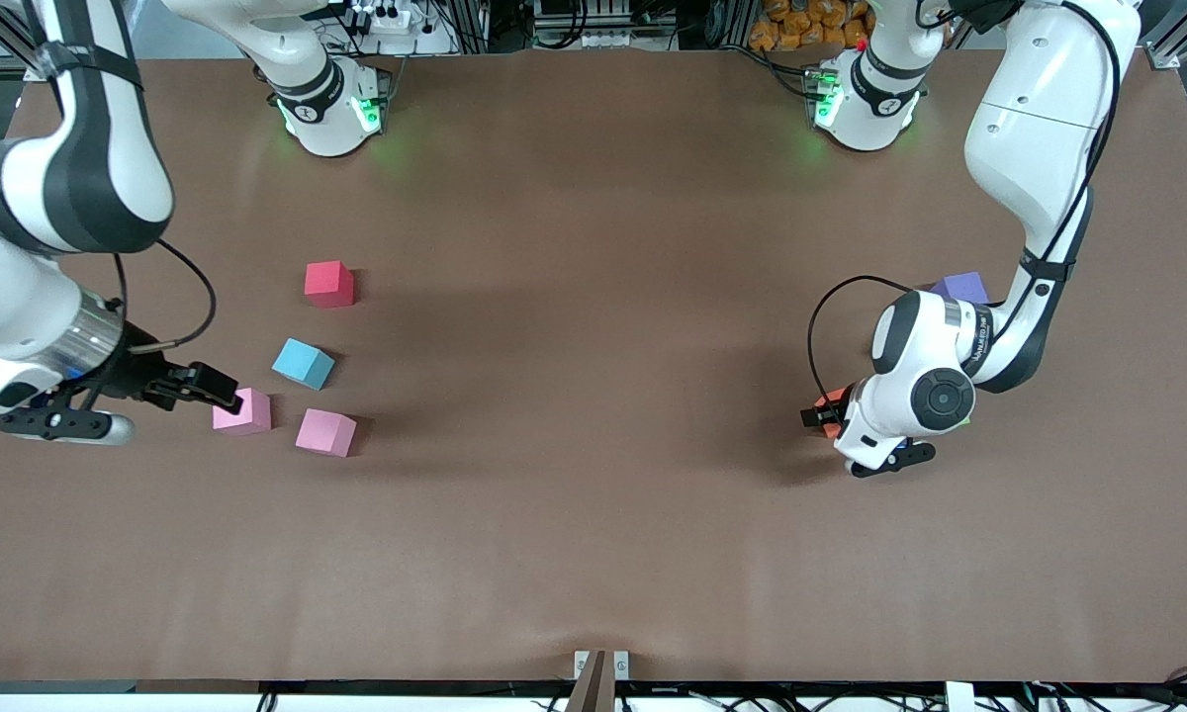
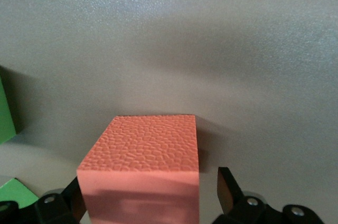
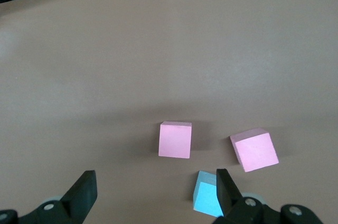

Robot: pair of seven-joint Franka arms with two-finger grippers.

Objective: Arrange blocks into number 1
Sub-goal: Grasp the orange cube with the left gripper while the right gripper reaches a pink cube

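An orange block (image 2: pixel 148 145) sits on the table between the fingers of my open left gripper (image 2: pixel 150 197), with a gap showing at one finger (image 2: pixel 228 192). In the front view that gripper (image 1: pixel 831 415) is low at the left arm's end, hiding most of the orange block (image 1: pixel 831 429). Two green blocks (image 2: pixel 5 113) (image 2: pixel 13 189) lie beside it. My right gripper (image 1: pixel 203 388) hangs open and empty at the right arm's end. Near it are a light blue block (image 1: pixel 304 363), two pink blocks (image 1: pixel 242 411) (image 1: pixel 325 432) and a red block (image 1: pixel 329 284). The right wrist view shows the pink blocks (image 3: pixel 175 139) (image 3: pixel 254 150) and the blue one (image 3: pixel 208 198) by one finger.
A purple cube (image 1: pixel 961 287) lies beside the left arm's wrist, farther from the front camera than the orange block. The brown table (image 1: pixel 593 445) stretches bare between the two groups of blocks.
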